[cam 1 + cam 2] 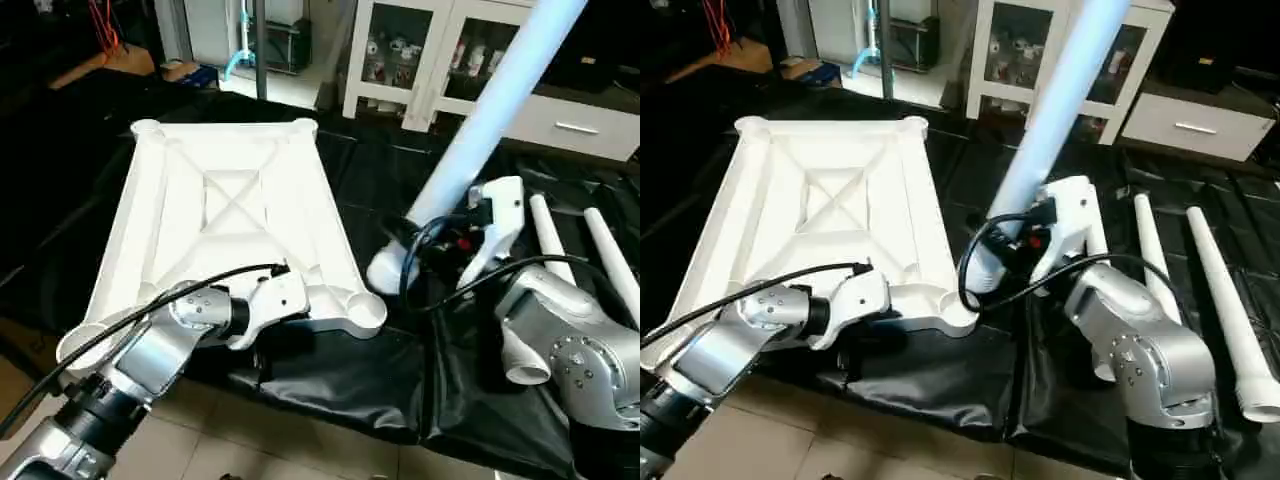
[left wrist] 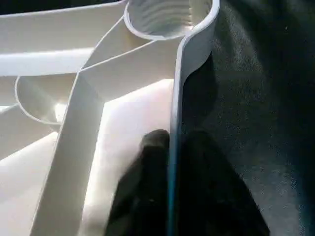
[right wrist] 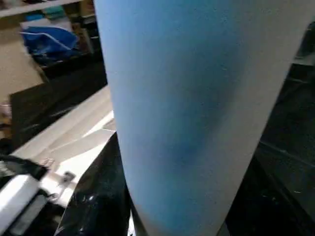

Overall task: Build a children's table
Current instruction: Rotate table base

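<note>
Your left gripper (image 2: pixel 170 162) jaws pinch the stiff, light table top (image 1: pixel 230 200) rim, while the right gripper (image 1: pixel 440 245) clasps a smooth, slippery leg (image 1: pixel 490 120) near its thick end.

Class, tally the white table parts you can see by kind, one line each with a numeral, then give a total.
White plastic rectangular table top, ribbed underside up: 1
White tapered tube leg held by the right gripper: 1
White tapered tube legs lying on the black sheet: 3
Total: 5
</note>
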Robot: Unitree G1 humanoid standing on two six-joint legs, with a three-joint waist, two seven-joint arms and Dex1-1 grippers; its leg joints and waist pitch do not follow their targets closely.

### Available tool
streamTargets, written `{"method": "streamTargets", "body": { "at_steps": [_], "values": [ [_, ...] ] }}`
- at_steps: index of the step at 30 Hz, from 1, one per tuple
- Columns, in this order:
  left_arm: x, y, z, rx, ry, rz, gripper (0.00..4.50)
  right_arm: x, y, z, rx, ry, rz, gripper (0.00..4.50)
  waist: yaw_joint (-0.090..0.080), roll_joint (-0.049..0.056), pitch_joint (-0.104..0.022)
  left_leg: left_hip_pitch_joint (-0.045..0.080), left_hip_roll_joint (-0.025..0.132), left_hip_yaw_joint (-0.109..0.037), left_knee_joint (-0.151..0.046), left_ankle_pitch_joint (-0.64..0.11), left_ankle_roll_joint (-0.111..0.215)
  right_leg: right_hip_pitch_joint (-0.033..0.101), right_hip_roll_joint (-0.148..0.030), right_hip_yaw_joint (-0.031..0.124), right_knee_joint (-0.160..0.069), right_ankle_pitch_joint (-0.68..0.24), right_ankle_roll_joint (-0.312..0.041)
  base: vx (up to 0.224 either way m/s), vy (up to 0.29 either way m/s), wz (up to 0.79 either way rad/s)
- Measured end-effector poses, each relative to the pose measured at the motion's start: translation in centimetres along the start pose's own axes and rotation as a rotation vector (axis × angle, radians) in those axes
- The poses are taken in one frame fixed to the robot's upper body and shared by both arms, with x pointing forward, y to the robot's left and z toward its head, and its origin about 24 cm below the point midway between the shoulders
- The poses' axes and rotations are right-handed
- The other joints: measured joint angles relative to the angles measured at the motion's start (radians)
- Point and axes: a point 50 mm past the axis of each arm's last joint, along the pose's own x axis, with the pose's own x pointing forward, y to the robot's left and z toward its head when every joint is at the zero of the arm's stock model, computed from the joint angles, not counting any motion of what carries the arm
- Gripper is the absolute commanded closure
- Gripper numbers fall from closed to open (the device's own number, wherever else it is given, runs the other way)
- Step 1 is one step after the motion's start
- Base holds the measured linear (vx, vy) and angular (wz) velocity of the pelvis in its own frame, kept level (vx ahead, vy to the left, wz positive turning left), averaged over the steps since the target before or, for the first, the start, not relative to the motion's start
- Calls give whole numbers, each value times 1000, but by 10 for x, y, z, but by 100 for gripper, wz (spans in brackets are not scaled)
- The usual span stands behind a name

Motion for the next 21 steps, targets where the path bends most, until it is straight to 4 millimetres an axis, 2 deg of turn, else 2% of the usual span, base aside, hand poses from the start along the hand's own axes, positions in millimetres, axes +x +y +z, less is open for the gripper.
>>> {"method": "streamTargets", "body": {
  "at_steps": [6,11,17,21],
  "values": [
    [-1,0,-2,18,22,-6,443,6,-10,-11,66,37,-18,264,-8,2,-1,0,0,0,0,0,0,1,0,0,-2,0,0,0,0,0],
    [-1,0,-1,19,19,-21,449,11,-14,0,130,-9,7,264,-9,1,-1,0,0,0,-1,0,0,1,0,0,-5,0,1,0,0,0],
    [-1,-3,0,28,12,-33,449,15,-27,-15,325,47,8,264,-11,0,-1,0,0,0,-4,0,0,1,0,0,-7,-1,1,0,0,0],
    [-2,-6,0,29,10,-33,449,14,-31,-18,432,55,11,264,-16,0,-1,-1,0,0,-7,0,0,1,1,-1,-11,-1,1,0,0,0]
  ]
}}
